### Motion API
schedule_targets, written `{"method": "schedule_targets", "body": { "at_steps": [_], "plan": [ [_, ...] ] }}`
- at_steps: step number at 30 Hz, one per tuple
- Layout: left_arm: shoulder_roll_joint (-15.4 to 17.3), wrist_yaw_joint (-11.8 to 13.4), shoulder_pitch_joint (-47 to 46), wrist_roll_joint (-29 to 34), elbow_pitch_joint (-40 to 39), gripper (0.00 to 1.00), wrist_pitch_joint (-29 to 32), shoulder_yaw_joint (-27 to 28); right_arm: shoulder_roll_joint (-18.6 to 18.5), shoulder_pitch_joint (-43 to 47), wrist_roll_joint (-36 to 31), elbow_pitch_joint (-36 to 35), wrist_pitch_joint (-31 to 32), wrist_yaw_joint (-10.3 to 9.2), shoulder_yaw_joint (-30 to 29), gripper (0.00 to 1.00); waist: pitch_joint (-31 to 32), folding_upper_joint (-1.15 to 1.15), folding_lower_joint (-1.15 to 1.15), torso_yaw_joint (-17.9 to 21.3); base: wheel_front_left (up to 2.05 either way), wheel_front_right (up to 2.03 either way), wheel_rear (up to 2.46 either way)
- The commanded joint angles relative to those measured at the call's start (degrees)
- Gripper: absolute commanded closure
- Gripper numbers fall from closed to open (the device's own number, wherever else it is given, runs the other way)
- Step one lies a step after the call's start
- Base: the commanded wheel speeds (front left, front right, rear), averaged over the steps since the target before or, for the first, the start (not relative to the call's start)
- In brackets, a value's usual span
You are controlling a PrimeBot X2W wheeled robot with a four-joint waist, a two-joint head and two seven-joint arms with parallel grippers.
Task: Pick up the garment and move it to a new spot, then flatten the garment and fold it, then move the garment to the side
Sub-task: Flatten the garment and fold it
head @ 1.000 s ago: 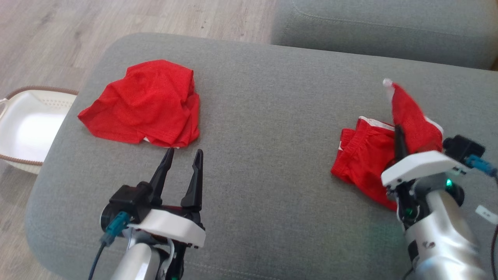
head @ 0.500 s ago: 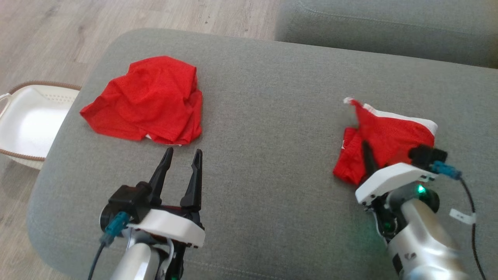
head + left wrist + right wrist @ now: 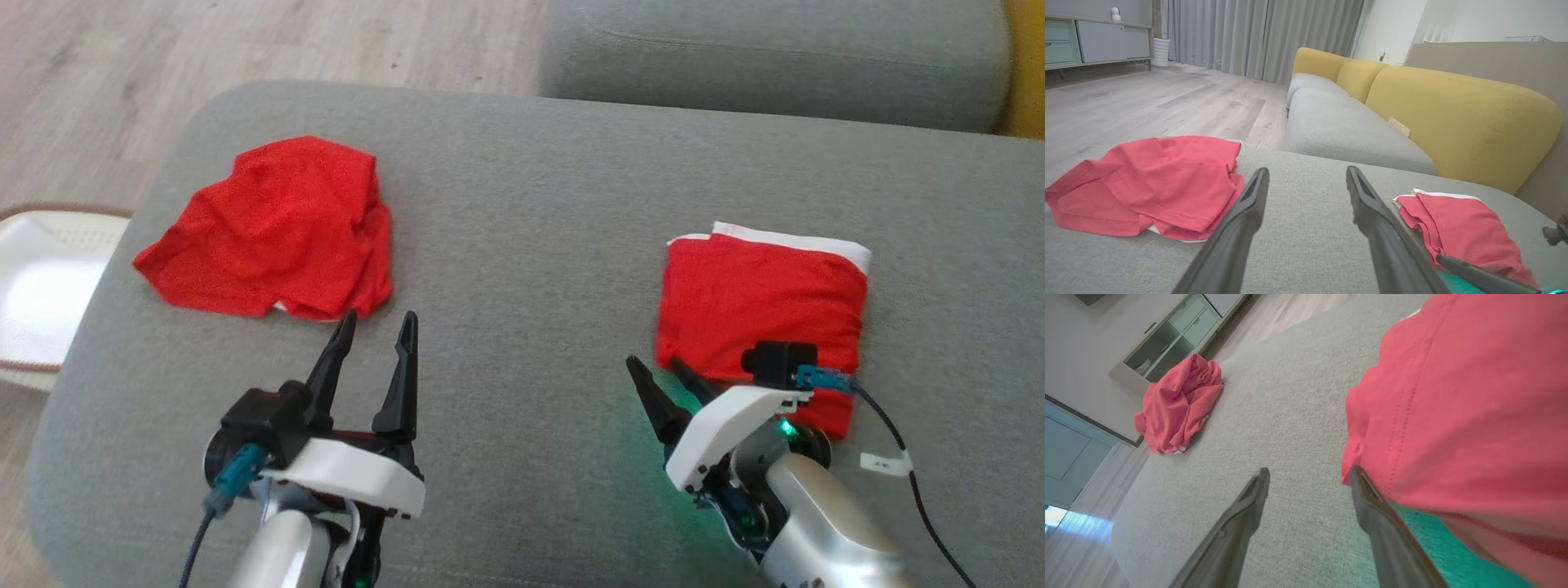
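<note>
Garment in red knit with a stitched hem and a white band along its far edge lies folded into a flat, nearly square pad on the near right part of the grey cushion. The right gripper sits at the pad's near left corner, its two dark tapered fingers spread apart and holding nothing. One finger lies right by the hem, and whether it touches cannot be told. At the cushion's near left, the left gripper also has its fingers parted and empty, the tips just short of a crumpled red cloth. That cloth is a rumpled, many-creased heap on the cushion's far left part, with a sliver of white at its near edge.

The cushion's cover is a tight, matte grey weave with rounded corners. A broad bare stretch runs down its middle between the two red pieces. Past its left edge stands a white basket with a brown rim. Beyond its far edge lie pale wood floor and a second grey seat, backed by yellow upholstery.
</note>
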State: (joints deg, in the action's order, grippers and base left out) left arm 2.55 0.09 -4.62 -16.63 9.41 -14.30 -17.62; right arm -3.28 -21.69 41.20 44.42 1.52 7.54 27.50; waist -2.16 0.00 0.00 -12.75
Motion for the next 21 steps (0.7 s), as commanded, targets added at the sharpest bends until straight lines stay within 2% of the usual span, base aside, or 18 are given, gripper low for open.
{"method": "schedule_targets", "body": {
  "at_steps": [1, 5, 9, 15, 21],
  "plan": [
    [0.32, 0.27, -1.04, 0.55, -2.15, 0.00, -0.70, 2.37, 0.40, -2.13, -0.38, -2.68, -1.34, -0.05, 1.10, 0.00, 0.37, 0.00, 0.00, 1.40, 0.00, 0.00, 0.00],
    [0.32, 0.25, -0.98, 0.30, -2.56, 0.00, -0.70, 2.95, 0.23, -2.56, -3.05, -3.57, -3.59, -0.05, 0.89, 0.00, 0.77, 0.00, 0.00, 3.38, 0.00, 0.00, 0.00],
    [0.32, 0.18, -1.07, 0.18, -3.40, 0.00, -0.70, 3.57, -2.15, -1.62, -11.03, -5.77, -9.33, -0.05, -0.95, 0.00, 1.72, 0.00, 0.00, 6.39, 0.00, 0.00, 0.00],
    [0.32, 0.23, -1.12, 0.20, -4.76, 0.00, -0.70, 3.81, -3.81, 2.15, -21.60, -10.09, -14.45, -0.05, -9.37, 0.00, 2.45, 0.00, 0.00, 8.88, 0.00, 0.00, 0.00],
    [0.32, 0.02, -0.88, 1.08, -4.83, 0.00, -0.70, 3.85, -2.12, 7.67, -30.17, -17.20, -15.94, -0.05, -19.95, 0.00, 2.50, 0.00, 0.00, 10.27, 0.00, 0.00, 0.00]
  ]
}}
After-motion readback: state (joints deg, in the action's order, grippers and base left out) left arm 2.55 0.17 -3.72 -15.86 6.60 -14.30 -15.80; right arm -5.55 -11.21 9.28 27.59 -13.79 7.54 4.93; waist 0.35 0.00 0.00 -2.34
